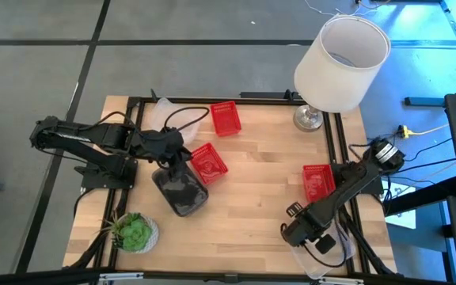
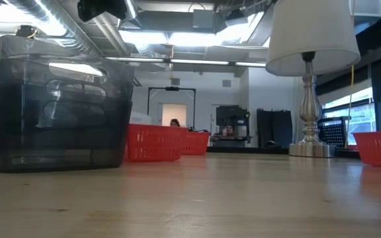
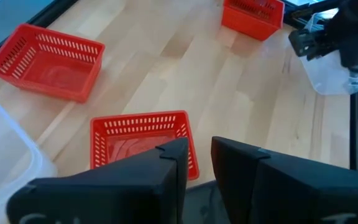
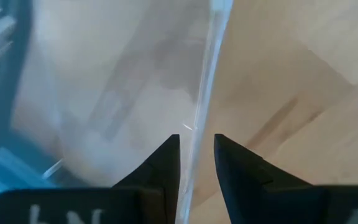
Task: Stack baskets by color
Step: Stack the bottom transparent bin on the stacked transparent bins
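Note:
A dark grey basket stands on its bottom at the table's left. My left gripper hovers above its far rim, narrowly open, with nothing between its fingers. Three red baskets sit apart on the table. At the near right corner my right gripper is partly open at a clear basket. Another clear basket lies at the far left. My right gripper straddles one side wall of the clear basket at its top rim, one finger inside the basket and one outside. The fingers come from above, pointing steeply down. Whether the basket's bottom rests on the table cannot be told.
A white-shaded lamp stands on its metal base at the far right. A green potted plant sits at the near left corner. Bare wood lies open in the table's middle. A black frame borders the table.

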Robot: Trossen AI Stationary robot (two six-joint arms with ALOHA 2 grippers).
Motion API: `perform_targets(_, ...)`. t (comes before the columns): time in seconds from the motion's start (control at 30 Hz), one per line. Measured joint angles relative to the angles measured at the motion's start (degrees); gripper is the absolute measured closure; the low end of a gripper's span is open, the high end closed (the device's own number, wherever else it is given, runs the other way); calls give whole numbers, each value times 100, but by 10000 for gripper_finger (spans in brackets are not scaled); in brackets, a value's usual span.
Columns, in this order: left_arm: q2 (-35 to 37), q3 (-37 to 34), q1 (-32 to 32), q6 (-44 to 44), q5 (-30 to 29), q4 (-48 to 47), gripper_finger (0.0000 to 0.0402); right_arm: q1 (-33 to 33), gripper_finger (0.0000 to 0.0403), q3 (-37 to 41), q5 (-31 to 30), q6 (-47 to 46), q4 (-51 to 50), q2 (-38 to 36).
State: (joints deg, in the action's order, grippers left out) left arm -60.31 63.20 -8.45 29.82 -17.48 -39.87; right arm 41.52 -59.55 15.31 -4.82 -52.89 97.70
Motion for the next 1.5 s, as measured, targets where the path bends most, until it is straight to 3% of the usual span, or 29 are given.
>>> perform_targets(0.17,0,2,0,5,27,2,340,0,312,-2,-368,-391,111,361)
perform_targets(0.27,0,0,0,7,68,2,340,-34,349,-23,-366,-397,102,485)
perform_targets(0.37,0,0,0,7,97,2,340,-134,392,-37,-178,-432,150,506)
perform_targets(0.53,0,0,-2,4,248,1,340,-468,398,-138,253,-1021,79,473)
perform_targets(0.73,29,0,-24,-162,303,-15,340,-1053,400,-956,459,-1313,-419,473)
perform_targets(0.9,76,0,-24,-368,525,-18,340,-1642,401,-1926,176,-1332,-1158,471)
perform_targets(1.17,162,0,-22,-1149,873,-16,340,-2569,402,-3126,-1161,-1727,-2003,471)
perform_targets(1.3,157,0,-22,-1674,927,45,340,-2949,402,-3485,-2071,-2120,-2224,465)
perform_targets(1.5,136,0,-22,-1691,905,590,340,-3430,403,-3801,-3632,-2801,-2382,462)
